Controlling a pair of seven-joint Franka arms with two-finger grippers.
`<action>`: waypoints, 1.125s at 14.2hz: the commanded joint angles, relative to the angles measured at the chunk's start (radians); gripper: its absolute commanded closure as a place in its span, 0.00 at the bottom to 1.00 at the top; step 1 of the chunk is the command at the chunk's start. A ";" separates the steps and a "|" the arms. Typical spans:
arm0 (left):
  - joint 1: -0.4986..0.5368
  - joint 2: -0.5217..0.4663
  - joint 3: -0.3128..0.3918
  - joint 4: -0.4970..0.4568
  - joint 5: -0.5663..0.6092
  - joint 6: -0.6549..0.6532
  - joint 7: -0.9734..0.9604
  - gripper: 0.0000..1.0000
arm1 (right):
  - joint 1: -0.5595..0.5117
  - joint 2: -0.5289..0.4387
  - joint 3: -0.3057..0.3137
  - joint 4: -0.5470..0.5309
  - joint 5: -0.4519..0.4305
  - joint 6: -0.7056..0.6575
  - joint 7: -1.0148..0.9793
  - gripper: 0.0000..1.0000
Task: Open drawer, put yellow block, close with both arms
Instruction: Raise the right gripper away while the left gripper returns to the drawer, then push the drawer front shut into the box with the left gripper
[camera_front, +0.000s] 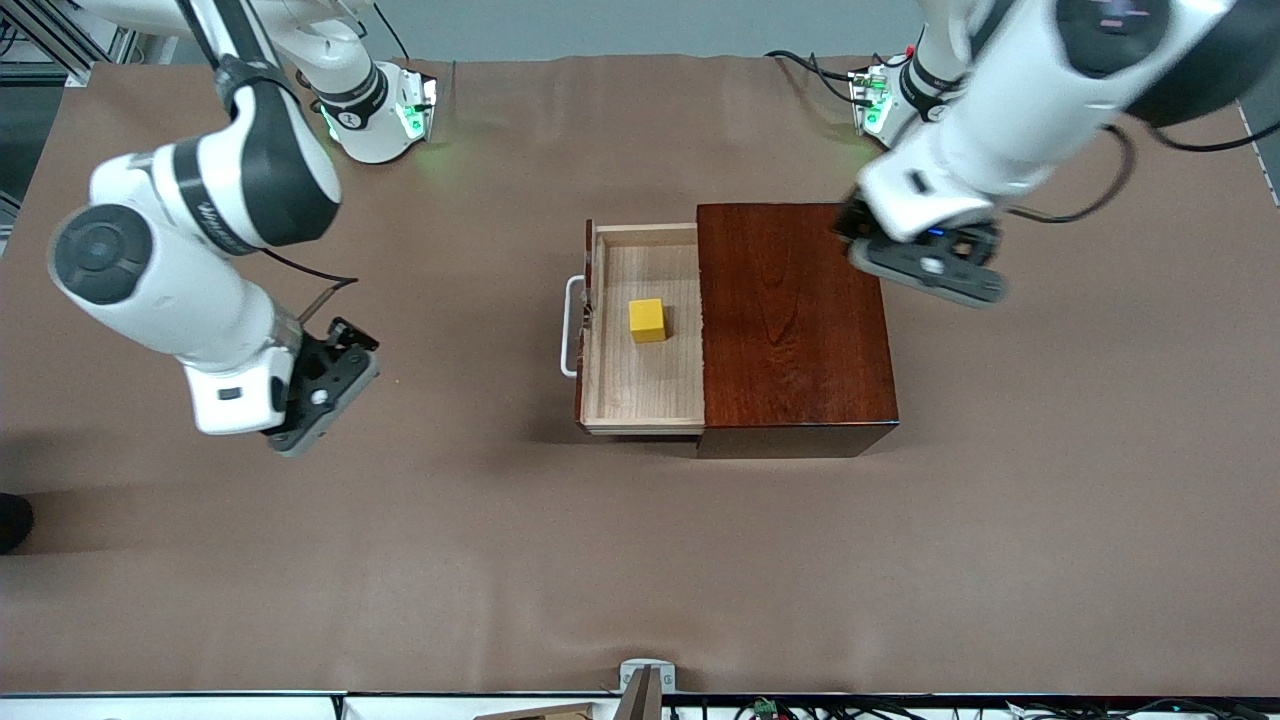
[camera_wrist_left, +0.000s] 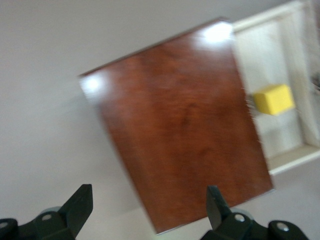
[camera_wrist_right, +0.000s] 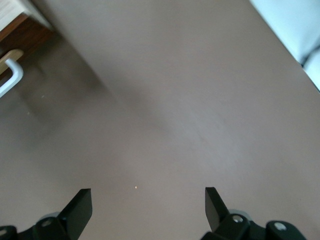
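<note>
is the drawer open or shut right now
Open: the drawer is pulled out of the box, its tray exposed with the yellow block inside.

Bright yellow block (camera_front: 647, 320), pale unfinished-wood drawer (camera_front: 640, 385) with fine grain, white handle (camera_front: 569, 326), glossy dark reddish-brown box (camera_front: 790, 320) with wavy grain, plain brown table cover (camera_front: 640, 560), white arms with black bands, green-lit bases

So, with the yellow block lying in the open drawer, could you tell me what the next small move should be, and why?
Probably bring the right hand across to the white handle to push the drawer shut. The yellow block already sits inside the drawer, both hands are open and empty, and the left hand is moving high up near the wooden box's end.
</note>
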 joint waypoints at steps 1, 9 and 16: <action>-0.150 0.069 -0.002 0.053 0.079 0.041 0.007 0.00 | -0.072 -0.067 -0.007 -0.023 -0.012 -0.017 0.070 0.00; -0.358 0.325 -0.089 0.214 0.124 0.293 0.151 0.00 | -0.172 -0.240 -0.009 -0.063 -0.008 -0.215 0.381 0.00; -0.375 0.549 -0.110 0.258 0.121 0.550 0.674 0.00 | -0.143 -0.335 -0.061 -0.089 -0.008 -0.316 0.579 0.00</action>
